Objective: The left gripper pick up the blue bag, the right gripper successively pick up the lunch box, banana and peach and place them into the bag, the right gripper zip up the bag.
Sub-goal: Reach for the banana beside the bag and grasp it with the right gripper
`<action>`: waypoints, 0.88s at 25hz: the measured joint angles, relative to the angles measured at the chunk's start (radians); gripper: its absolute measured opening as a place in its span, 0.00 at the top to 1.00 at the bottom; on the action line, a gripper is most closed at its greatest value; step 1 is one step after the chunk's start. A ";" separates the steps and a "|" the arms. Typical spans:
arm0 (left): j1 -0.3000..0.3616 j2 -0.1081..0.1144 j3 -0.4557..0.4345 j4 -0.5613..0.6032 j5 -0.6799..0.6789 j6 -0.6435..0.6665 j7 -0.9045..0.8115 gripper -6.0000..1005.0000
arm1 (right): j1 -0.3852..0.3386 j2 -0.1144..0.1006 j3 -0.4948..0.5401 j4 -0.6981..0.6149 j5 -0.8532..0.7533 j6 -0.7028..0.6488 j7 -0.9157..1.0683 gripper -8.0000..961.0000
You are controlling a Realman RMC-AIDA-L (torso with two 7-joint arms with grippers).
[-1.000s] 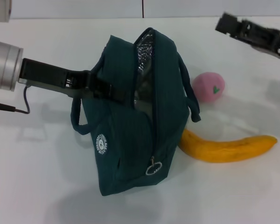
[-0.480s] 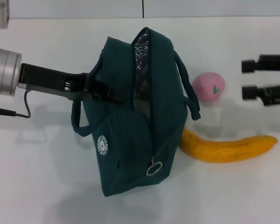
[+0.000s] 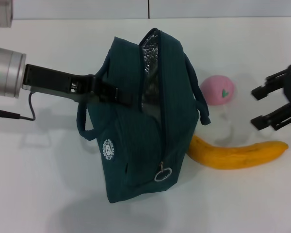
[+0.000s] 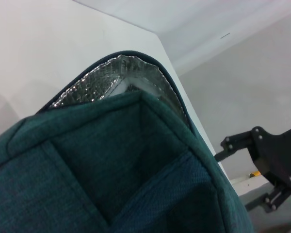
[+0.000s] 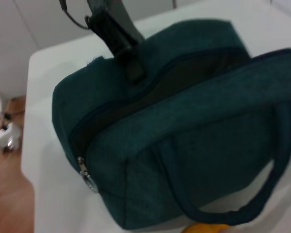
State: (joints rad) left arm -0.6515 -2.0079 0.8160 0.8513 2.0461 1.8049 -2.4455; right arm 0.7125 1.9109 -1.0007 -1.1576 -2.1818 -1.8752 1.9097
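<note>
The blue bag (image 3: pixel 136 131) is a dark teal bag with its top zip open and silver lining (image 3: pixel 148 63) showing. My left gripper (image 3: pixel 106 92) is shut on the bag's left side, holding it upright. In the left wrist view a pale corner (image 4: pixel 133 86) shows inside the lining; I cannot tell whether it is the lunch box. The pink peach (image 3: pixel 218 90) lies right of the bag, and the yellow banana (image 3: pixel 237 154) in front of it. My right gripper (image 3: pixel 255 108) hangs open right of the peach, above the banana's right end, holding nothing.
The zip pull ring (image 3: pixel 162 174) hangs at the near end of the bag. One carry handle (image 3: pixel 200 99) droops toward the peach. The right wrist view shows the bag (image 5: pixel 174 126), its zip pull (image 5: pixel 86 177) and the left arm (image 5: pixel 111 34). Bare white table (image 3: pixel 39 194) surrounds everything.
My right gripper came down from the far right corner, turned, and now hangs open beside the peach above the banana. The bag and left gripper barely shifted.
</note>
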 joint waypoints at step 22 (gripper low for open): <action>0.002 -0.002 0.000 -0.003 -0.017 -0.007 0.014 0.96 | 0.159 0.103 -0.365 0.083 -0.258 0.135 0.084 0.17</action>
State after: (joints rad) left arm -0.6492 -2.0095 0.8160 0.8482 2.0295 1.7980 -2.4316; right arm 0.8713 2.0138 -1.3661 -1.0745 -2.4402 -1.7404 1.9942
